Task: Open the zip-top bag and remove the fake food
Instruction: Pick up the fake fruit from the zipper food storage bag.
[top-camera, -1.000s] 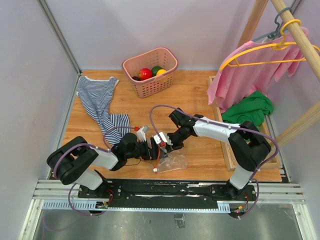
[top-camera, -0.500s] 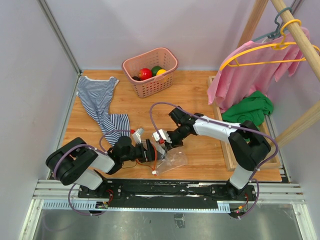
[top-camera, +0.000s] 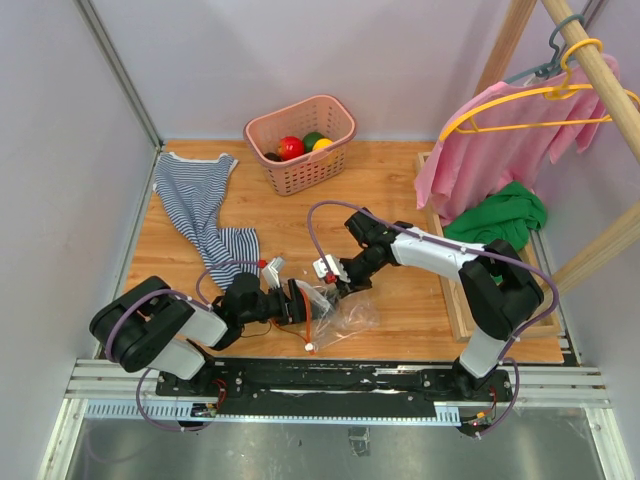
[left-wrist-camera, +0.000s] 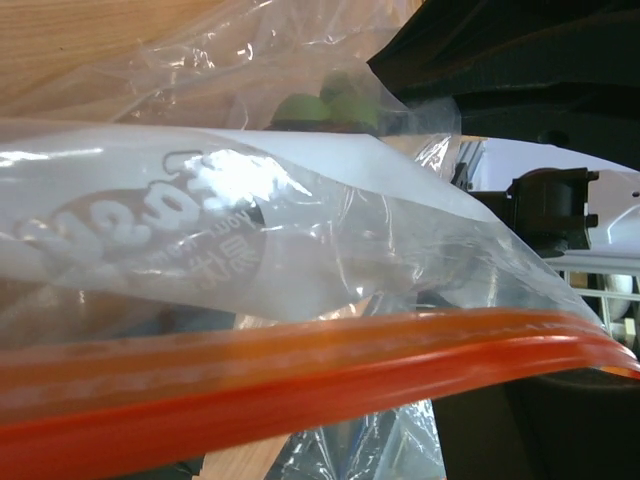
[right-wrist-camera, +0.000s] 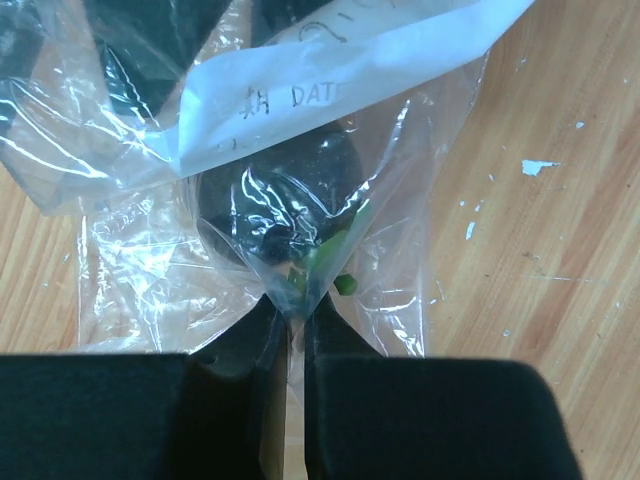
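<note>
Fingers (right-wrist-camera: 330, 345) of the right gripper (right-wrist-camera: 288, 325) pinch light, slippery film of the zip-top bag (top-camera: 345, 315) on the table (top-camera: 390, 200), fake food (right-wrist-camera: 290, 190) inside; left gripper (top-camera: 293, 300), spread, faces the stiffer zip strip (left-wrist-camera: 300, 370), probably the surer hold.

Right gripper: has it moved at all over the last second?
Yes, a little. The right gripper has shifted away from the near edge, toward the pink basket, with the bag pinched in it.
</note>
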